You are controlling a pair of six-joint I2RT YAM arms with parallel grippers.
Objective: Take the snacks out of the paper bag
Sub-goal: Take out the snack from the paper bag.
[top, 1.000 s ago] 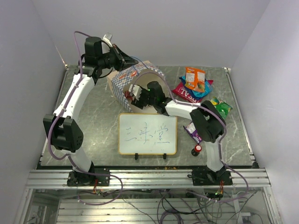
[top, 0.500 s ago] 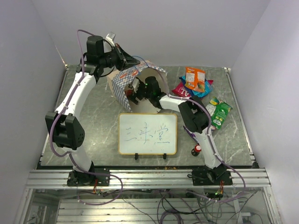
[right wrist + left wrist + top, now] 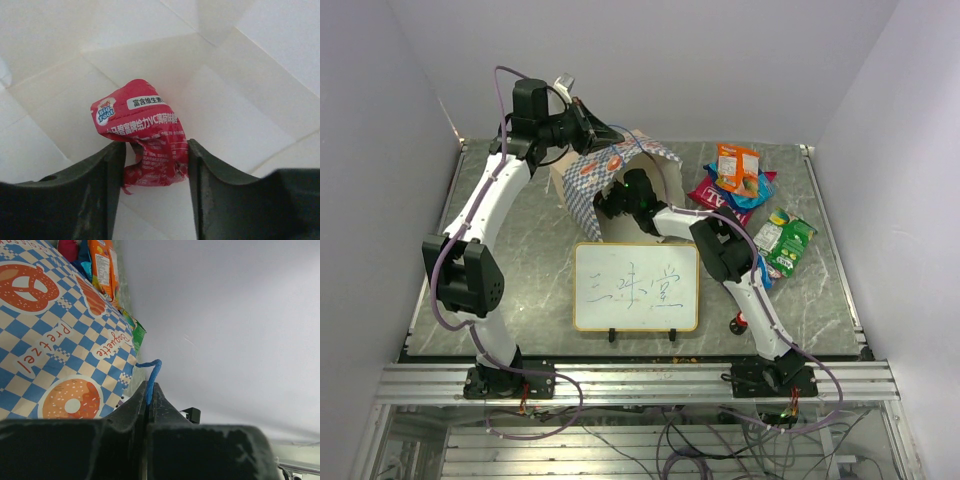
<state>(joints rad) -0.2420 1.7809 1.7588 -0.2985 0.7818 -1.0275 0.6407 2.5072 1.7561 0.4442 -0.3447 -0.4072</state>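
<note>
The paper bag [image 3: 592,188] lies on its side at the back of the table, mouth toward the right. My left gripper [image 3: 605,133] is shut on its blue cord handle [image 3: 153,371] and holds the upper side of the bag [image 3: 55,340] up. My right gripper [image 3: 611,204] is deep inside the bag. In the right wrist view its jaws [image 3: 156,150] press on both sides of a tiny crumpled red wrapper [image 3: 150,137] lying on the bag's pale inner wall [image 3: 240,100]. Orange [image 3: 737,165], red [image 3: 713,198], blue [image 3: 762,187] and green [image 3: 786,240] snacks lie at the right.
A framed whiteboard [image 3: 636,286] stands in front of the bag near the table's middle. A small red-capped black knob [image 3: 740,322] sits at the front right beside my right arm. The orange packet [image 3: 102,265] and green packet [image 3: 138,333] also show in the left wrist view.
My right arm has reached further left and deeper into the bag. My left gripper has kept holding the bag's upper side up. The green packet has come into fuller view.
</note>
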